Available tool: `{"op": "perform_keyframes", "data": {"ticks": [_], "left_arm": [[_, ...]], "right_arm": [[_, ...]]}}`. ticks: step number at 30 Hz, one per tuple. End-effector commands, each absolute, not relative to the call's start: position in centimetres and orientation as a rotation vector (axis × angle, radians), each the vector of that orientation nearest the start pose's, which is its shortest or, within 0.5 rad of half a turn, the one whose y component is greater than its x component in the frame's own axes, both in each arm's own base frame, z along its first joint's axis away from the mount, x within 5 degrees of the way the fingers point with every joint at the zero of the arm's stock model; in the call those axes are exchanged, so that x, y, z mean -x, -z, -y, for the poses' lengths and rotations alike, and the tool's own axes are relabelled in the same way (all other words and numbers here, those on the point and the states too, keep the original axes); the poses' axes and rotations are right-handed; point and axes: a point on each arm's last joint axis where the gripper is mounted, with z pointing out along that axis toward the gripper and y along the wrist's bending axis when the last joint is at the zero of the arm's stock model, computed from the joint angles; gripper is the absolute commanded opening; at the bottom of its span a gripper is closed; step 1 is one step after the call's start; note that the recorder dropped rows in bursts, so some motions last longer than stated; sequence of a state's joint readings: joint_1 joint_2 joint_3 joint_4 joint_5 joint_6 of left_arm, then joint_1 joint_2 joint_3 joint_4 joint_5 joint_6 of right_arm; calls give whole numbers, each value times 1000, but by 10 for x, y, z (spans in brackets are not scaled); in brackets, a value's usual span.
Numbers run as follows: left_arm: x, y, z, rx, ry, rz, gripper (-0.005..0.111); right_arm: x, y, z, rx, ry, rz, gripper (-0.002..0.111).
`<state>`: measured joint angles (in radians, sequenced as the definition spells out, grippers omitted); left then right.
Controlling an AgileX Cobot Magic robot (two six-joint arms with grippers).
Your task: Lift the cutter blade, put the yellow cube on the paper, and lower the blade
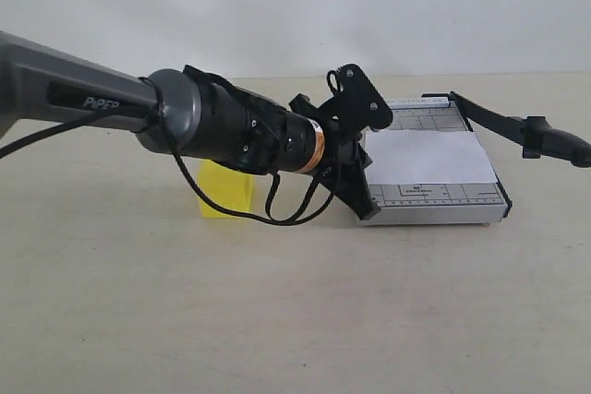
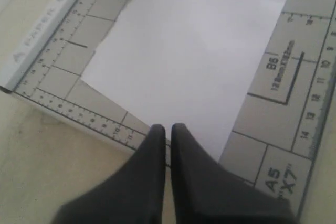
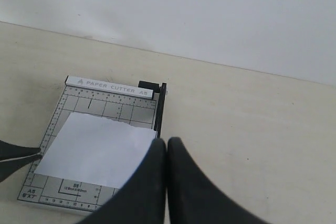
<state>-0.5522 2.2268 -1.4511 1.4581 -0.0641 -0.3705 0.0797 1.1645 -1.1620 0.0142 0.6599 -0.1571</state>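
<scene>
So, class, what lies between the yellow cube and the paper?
The left arm's wrist and shut left gripper, tips at the paper; the exterior view shows it.

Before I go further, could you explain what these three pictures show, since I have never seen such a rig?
This is a robot with two arms, each ending in a gripper. One picture looks on from off the arms; the other two come from cameras on the wrists. On the table sits a trimmer board with the paper on it and the cutter blade lifted off it. The yellow cube stands behind the left arm. The left gripper is shut at the paper's edge; the right gripper is shut too. Neither visibly holds anything.
</scene>
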Motion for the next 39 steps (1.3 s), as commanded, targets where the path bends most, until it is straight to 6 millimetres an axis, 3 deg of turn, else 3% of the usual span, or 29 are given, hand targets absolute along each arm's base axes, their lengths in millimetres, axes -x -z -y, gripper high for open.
{"op": "perform_keyframes", "data": {"ticks": [1,18,39], "left_arm": [[-410,-119,261,-1679,-214,-1509,4],[-415,-138,274,-1627,-123,-1439,4],[-417,-113,275,-1657,-113,-1475,4]], "right_arm": [[-246,-395,-20,257,37,-2105,0],[-247,-396,-20,258,39,-2094,0],[-247,-396,-20,258,39,-2094,0]]}}
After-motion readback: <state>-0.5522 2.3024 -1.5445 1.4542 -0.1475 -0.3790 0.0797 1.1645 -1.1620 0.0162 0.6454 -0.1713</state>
